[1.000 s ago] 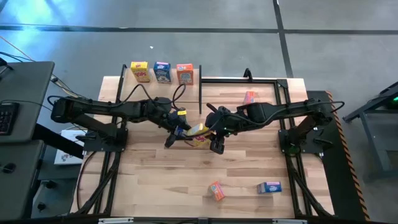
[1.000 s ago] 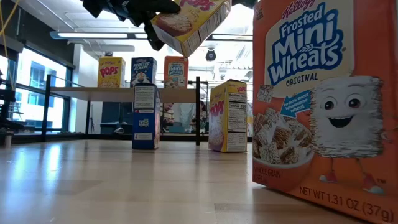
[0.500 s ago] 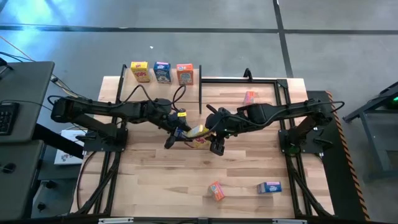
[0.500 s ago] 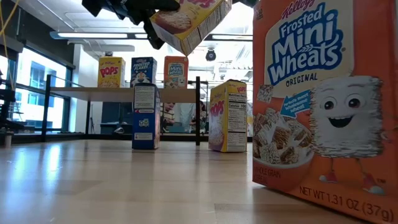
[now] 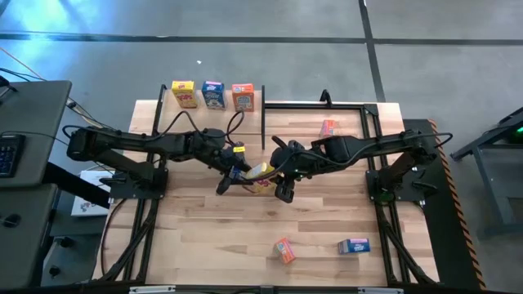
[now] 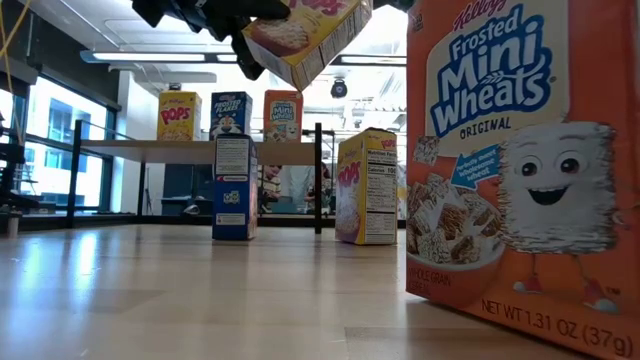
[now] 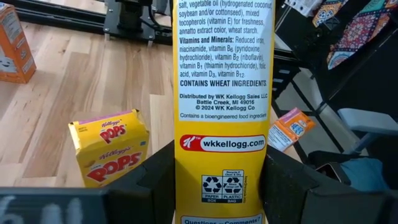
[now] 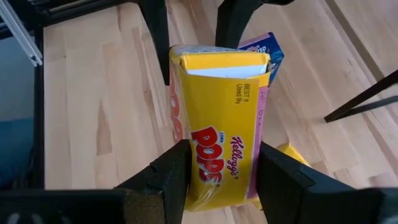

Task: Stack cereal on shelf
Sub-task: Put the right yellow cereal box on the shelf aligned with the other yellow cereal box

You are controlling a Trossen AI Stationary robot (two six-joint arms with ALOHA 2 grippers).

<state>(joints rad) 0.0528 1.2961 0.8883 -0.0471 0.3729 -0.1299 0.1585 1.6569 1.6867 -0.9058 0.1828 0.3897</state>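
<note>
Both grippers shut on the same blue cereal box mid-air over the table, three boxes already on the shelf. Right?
Not blue. The box held between the left gripper and right gripper is yellow Pops, as both wrist views show. Three boxes do stand on the shelf.

both hands (image 5: 260, 175) mid-table (clamped, raised)

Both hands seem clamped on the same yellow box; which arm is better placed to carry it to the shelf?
Probably left. Its hand grips the yellow box on the side toward the shelf; the right hand would reach across.
</note>
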